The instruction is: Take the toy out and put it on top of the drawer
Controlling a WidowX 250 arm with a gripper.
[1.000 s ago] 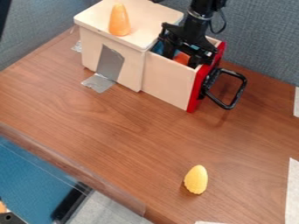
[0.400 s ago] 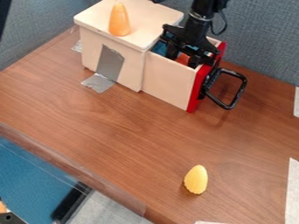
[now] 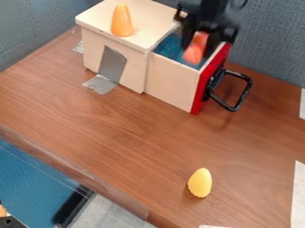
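Note:
My gripper (image 3: 198, 44) hangs above the pulled-out drawer (image 3: 173, 83), shut on an orange-red toy (image 3: 195, 50) that dangles at a tilt between its fingers. The toy's lower end is over the drawer's opening, with the blue inside of the drawer behind it. The drawer has a red front and a black handle. To its left is the pale wooden cabinet, whose flat top (image 3: 146, 24) carries an upright orange cone-shaped object (image 3: 121, 21).
A yellow toy (image 3: 200, 182) lies on the brown table (image 3: 119, 138) toward the front. The black handle (image 3: 233, 95) juts out to the right of the drawer. Silver tape (image 3: 111, 67) holds the cabinet's front side, and a grey-blue partition (image 3: 268, 40) rises behind.
The gripper has risen out of the drawer, lifting the orange-red toy with it. Cabinet, drawer, cone and yellow toy have stayed in place.

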